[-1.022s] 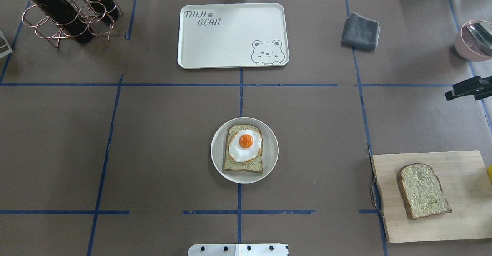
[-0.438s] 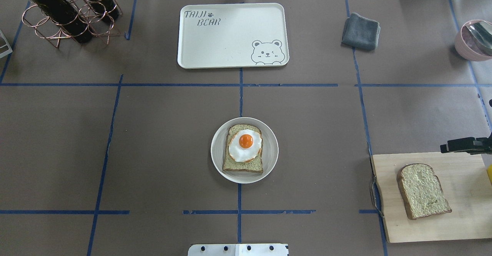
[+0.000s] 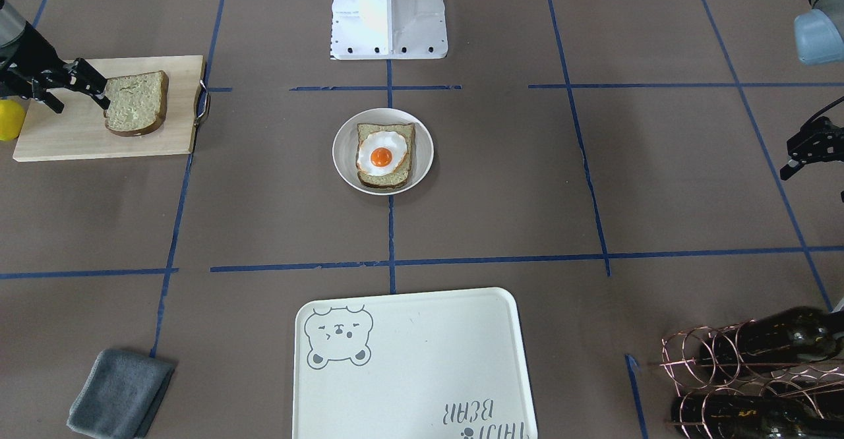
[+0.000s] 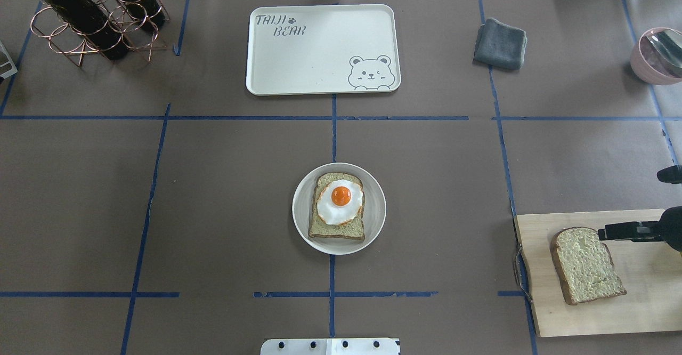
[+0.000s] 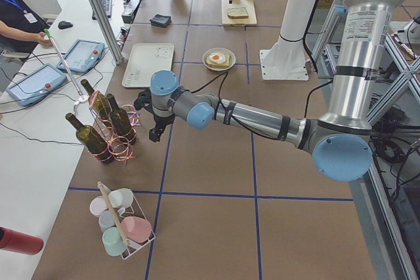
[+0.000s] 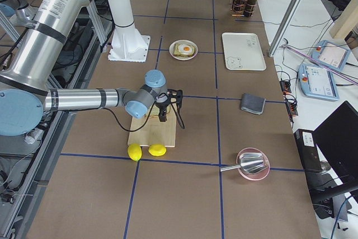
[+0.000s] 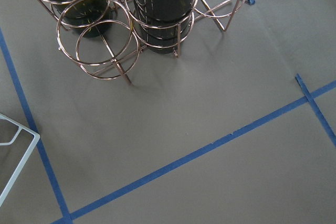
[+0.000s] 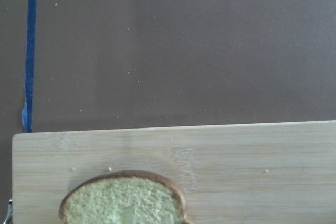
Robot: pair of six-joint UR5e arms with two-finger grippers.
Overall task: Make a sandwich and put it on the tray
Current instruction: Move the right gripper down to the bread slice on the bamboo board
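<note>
Along the table's far edge: white bear-face tray (image 4: 319,51), well apart from all sandwich parts.
Near right corner: wooden cutting board (image 4: 644,312), bearing one loose bread slice (image 4: 586,264).
Centre: round white bowl (image 4: 299,206), holding second bread slice (image 4: 335,231).
Right gripper (image 3: 80,104): fingers apart, over the board, just beside the loose slice; contact cannot be told.
Left gripper (image 3: 788,161): fingers apart, near the copper wine-bottle rack (image 3: 725,353).
Fried egg (image 4: 340,201): atop the bowl's slice.
</note>
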